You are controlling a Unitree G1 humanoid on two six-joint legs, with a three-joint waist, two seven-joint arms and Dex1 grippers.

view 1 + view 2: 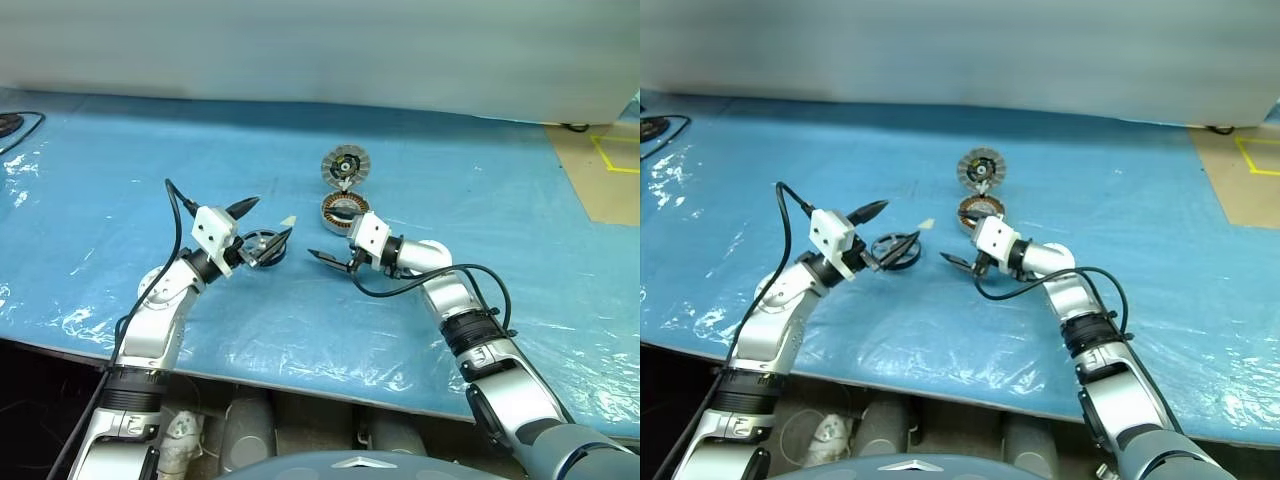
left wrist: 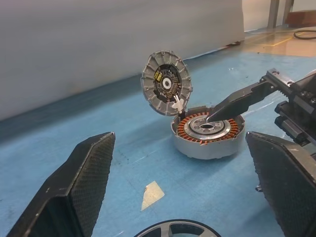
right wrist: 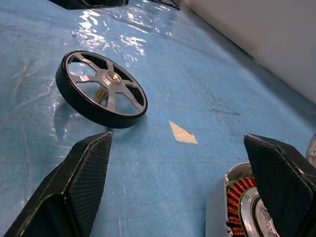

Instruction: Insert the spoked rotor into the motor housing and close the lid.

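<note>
The spoked rotor (image 1: 895, 248) lies slightly tilted on the blue table (image 1: 120, 200), a dark rim with silvery spokes. My left gripper (image 1: 258, 232) stands open above it, not closed on it. The motor housing (image 1: 344, 208) sits further back, its copper windings (image 2: 183, 129) showing. Its lid (image 1: 346, 165), a ribbed silver disc, stands upright at the housing's far edge. My right gripper (image 1: 325, 235) is open just in front of the housing, and one of its fingers (image 2: 237, 101) reaches over the housing's rim. The rotor (image 3: 101, 89) lies ahead of the right gripper.
A small white scrap (image 1: 288, 221) lies on the table between the rotor and the housing. A black cable (image 1: 15, 122) curls at the far left. Tan floor with yellow tape (image 1: 600, 165) shows at the far right. The table's front edge (image 1: 300, 372) runs close to me.
</note>
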